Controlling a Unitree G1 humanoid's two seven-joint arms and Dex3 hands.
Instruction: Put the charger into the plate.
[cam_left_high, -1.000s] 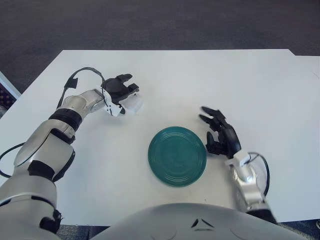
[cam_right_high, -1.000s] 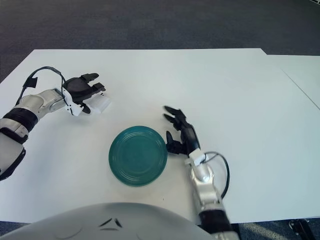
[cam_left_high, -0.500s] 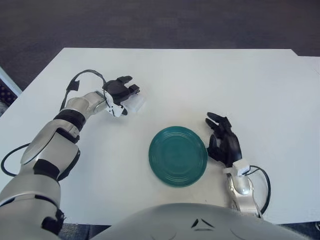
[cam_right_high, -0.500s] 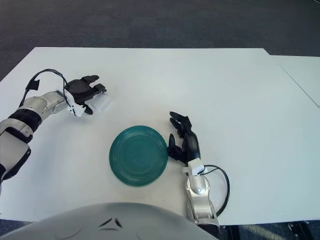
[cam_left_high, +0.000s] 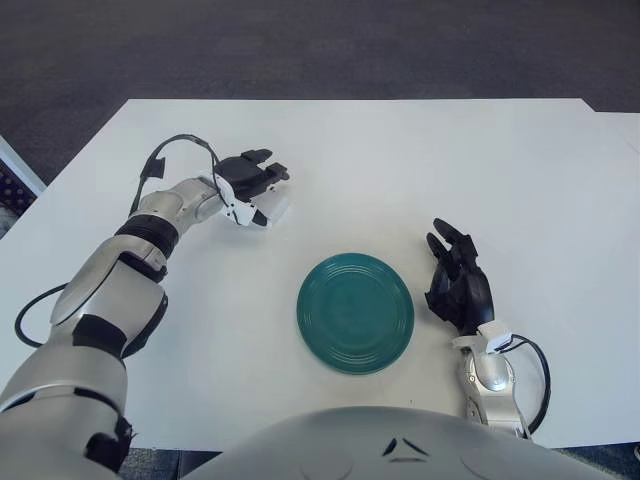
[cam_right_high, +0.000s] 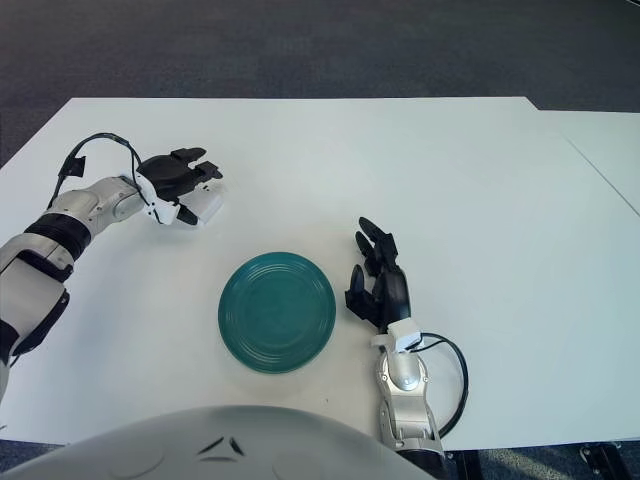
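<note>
Left hand (cam_left_high: 252, 183) sits at the upper left of the frame, reaching out over the white table (cam_left_high: 420, 170), and its dark fingers (cam_left_high: 262, 160) curl over the white charger (cam_left_high: 270, 206). The charger shows just below and right of the palm, with the fingers wrapped on its top side. Whether the charger touches the table or hangs just above it is not clear from either eye. A black cable (cam_left_high: 178, 146) loops up over the left wrist.

The green plate (cam_left_high: 355, 312) lies flat near the centre of the frame, toward the lower edge, well apart from the charger, which sits up and to the left of it. Nothing lies in the plate.

Right hand (cam_left_high: 459, 284) shows just beside the plate's right rim at the lower right, fingers pointing up the frame, loosely spread and holding nothing. Its silver forearm (cam_left_high: 490, 380) runs down to the bottom edge, with a black cable (cam_left_high: 535, 385) looping at the wrist.
</note>
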